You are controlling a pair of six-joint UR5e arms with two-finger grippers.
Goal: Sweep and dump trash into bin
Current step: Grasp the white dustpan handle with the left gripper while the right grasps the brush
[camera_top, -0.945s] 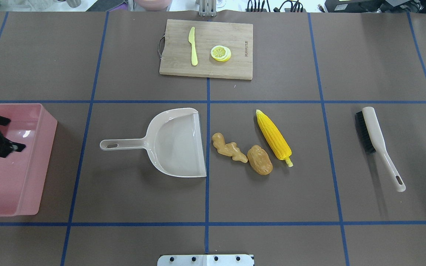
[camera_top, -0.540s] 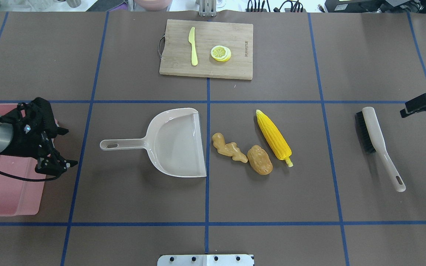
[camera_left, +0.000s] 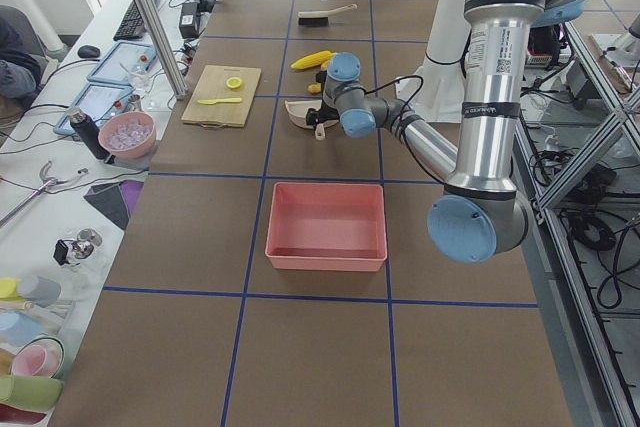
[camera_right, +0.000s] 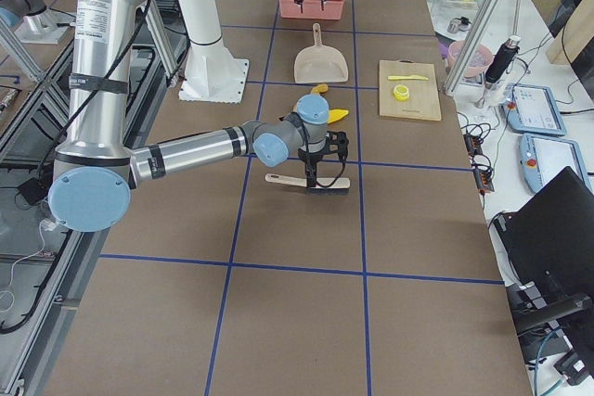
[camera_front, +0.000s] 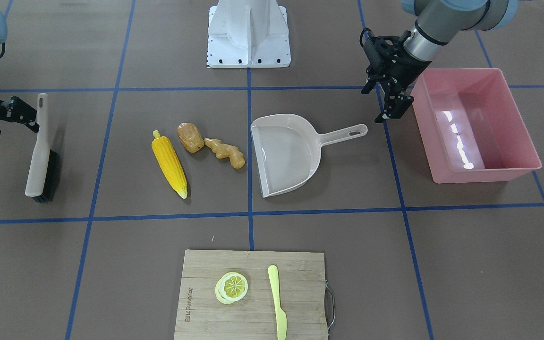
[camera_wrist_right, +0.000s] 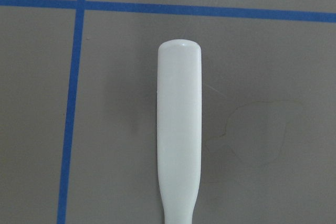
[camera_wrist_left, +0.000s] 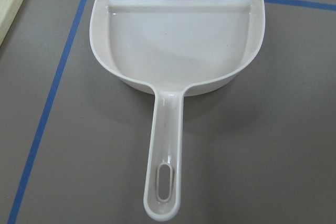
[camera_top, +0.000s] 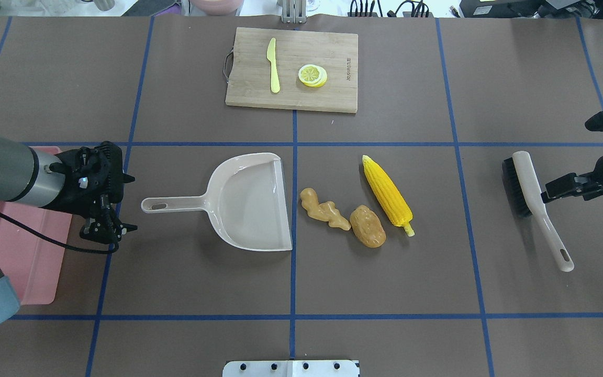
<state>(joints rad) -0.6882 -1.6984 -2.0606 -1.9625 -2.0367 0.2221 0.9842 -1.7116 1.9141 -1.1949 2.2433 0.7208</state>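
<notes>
While the glossy beige dustpan [camera_top: 252, 204] lies beside the knobbly ginger root [camera_top: 325, 210], rounded potato [camera_top: 368, 226] and ribbed corn cob [camera_top: 388, 192], the left gripper [camera_top: 133, 203] and the right gripper [camera_top: 567, 161] hover, both with jaws apart

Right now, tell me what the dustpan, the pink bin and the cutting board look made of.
Dustpan: likely moulded plastic, beige and glossy; light glints along its rim. Pink bin: plastic too, it seems, with shiny walls showing bright reflections. Cutting board: wood or bamboo, matte, with visible grain strips and a metal-looking handle.
</notes>
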